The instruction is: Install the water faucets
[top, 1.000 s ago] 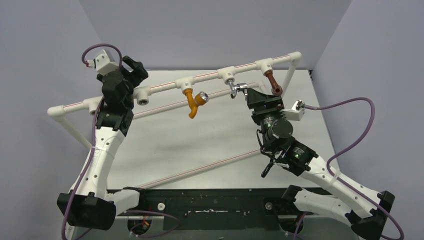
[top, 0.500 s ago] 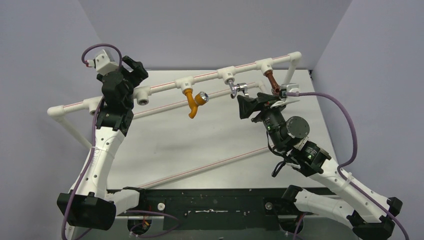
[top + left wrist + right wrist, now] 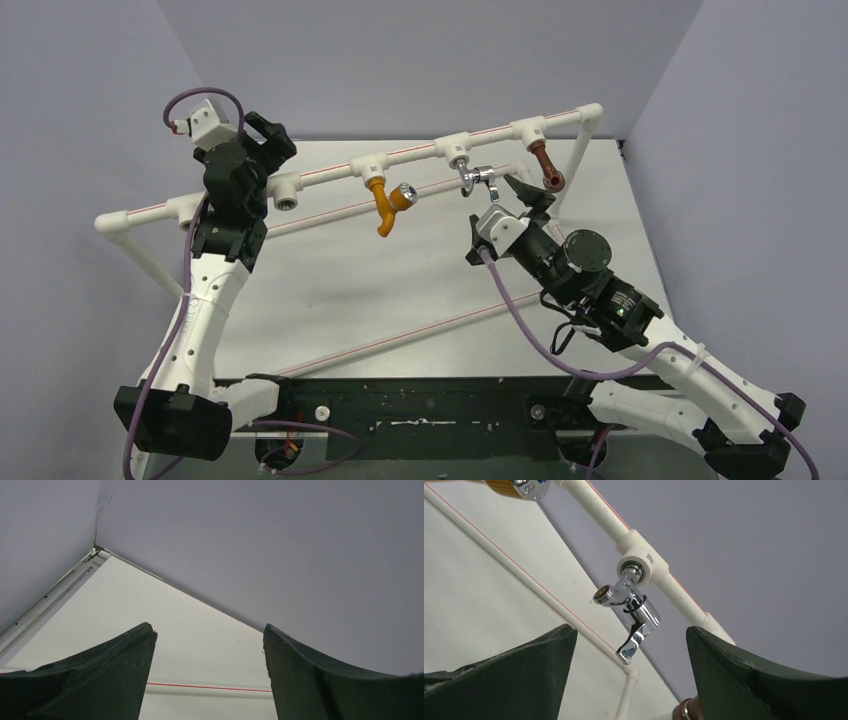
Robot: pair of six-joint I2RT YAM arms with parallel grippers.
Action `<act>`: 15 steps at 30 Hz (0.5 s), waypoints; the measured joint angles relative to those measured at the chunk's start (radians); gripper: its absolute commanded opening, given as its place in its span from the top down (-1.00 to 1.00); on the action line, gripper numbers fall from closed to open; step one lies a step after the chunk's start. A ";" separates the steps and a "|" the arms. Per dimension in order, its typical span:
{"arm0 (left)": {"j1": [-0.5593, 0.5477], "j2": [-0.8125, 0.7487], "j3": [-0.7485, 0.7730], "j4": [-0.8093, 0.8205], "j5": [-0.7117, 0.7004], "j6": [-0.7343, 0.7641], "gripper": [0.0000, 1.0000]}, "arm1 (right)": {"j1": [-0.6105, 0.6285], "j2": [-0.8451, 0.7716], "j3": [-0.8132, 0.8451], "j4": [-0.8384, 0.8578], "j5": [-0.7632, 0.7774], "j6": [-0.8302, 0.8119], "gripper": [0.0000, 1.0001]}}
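Note:
Three faucets hang from the raised white pipe (image 3: 410, 152): an orange faucet (image 3: 384, 206) with a chrome knob, a silver lever faucet (image 3: 471, 180) and a brown faucet (image 3: 546, 165). My right gripper (image 3: 527, 200) is open just in front of the silver faucet. In the right wrist view the silver faucet (image 3: 630, 614) sits screwed into its white tee (image 3: 643, 562), its lever between my open right gripper (image 3: 629, 629) fingers without touching them. The brown faucet (image 3: 686, 711) peeks in at the bottom. My left gripper (image 3: 274, 138) is open and empty, raised above the pipe's left part.
An empty tee socket (image 3: 288, 199) sits on the pipe near my left arm. A lower white pipe (image 3: 400, 335) with a red stripe crosses the table diagonally. Grey walls close in at the back and sides. The left wrist view shows my open left gripper (image 3: 207, 627) over a striped pipe (image 3: 210, 687).
My right wrist has rolled about its axis, swinging its camera and cable from the right side to the left. The gripper stays by the silver faucet. The left arm has not moved.

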 measured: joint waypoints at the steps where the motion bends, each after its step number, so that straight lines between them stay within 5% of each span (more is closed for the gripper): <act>1: 0.000 0.000 0.000 0.000 0.000 0.000 -0.52 | 0.000 0.000 -0.006 0.001 0.000 -0.047 -0.67; 15: 0.000 0.000 0.000 0.000 0.000 0.000 -0.52 | 0.034 0.141 -0.088 0.225 0.114 -0.501 -0.48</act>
